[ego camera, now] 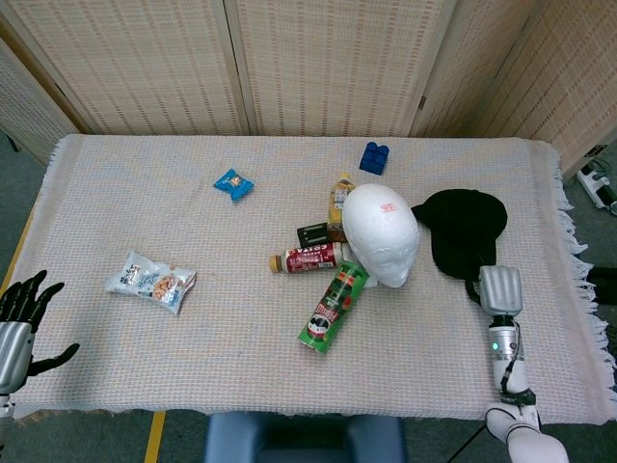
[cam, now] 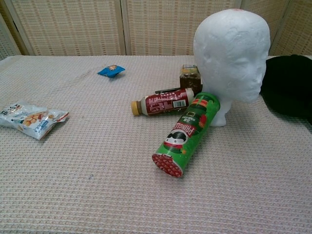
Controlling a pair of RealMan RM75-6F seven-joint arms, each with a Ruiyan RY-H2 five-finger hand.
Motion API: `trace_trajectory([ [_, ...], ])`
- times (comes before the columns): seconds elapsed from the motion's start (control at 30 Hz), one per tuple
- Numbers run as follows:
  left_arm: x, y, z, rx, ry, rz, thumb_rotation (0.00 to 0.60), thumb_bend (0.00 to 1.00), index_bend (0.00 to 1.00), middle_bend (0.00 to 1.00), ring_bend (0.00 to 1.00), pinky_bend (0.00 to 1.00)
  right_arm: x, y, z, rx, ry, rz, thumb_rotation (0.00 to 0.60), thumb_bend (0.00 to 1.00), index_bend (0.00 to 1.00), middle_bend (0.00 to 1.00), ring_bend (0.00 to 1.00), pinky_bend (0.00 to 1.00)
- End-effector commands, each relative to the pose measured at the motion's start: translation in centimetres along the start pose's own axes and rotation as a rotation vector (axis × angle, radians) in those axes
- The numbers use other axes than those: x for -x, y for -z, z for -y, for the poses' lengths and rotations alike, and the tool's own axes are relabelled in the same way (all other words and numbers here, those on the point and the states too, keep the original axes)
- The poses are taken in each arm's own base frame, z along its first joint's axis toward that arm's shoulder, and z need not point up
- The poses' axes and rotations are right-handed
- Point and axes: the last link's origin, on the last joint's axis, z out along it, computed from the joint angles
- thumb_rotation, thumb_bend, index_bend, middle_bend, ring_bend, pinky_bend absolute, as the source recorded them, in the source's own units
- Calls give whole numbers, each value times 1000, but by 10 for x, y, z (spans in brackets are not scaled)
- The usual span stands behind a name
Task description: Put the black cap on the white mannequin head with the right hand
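- Sitting upright mid-table is the white head [ego camera: 382, 234], face turned toward the right, resting on the woven cloth [ego camera: 193, 328].
- The black cap [ego camera: 467, 231] lies just right of the head, bunched up a bit, its near edge right at the right hand [ego camera: 500, 291].
- That right hand is seen from the back, at the cap's near edge. It's touching it or close to it, but its fingers are tucked out of sight, so honestly can't tell if it has hold of the cap.
- The left hand [ego camera: 19, 318] is way off at the near left corner, fingers spread, holding nothing.
- A green chip can [ego camera: 334, 307] lies on its side, top end leaning against the head's base.
- A brown bottle [ego camera: 307, 258] lies flat just left of the head, and another bottle [ego camera: 338, 201] sits behind it, beside a small dark object I can't make out.
- A snack bag [ego camera: 151, 281] is on the left side; a little blue packet [ego camera: 232, 183] is farther back.
- A blue block [ego camera: 374, 156] sits near the far edge.
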Motion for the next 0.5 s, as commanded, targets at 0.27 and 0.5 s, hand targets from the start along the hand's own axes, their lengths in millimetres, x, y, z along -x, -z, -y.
trace_trajectory([
  [0.27, 0, -1, 1, -9, -7, -5, 600, 188, 181, 3, 0, 77, -1, -10, 2, 18, 3, 10, 600, 403, 421, 1000, 1000, 1000],
  [0.5, 1, -1, 2, -15, -8, -5, 600, 189, 181, 2, 0, 78, -8, -13, 2, 36, -51, -31, 600, 444, 610, 1000, 1000, 1000],
])
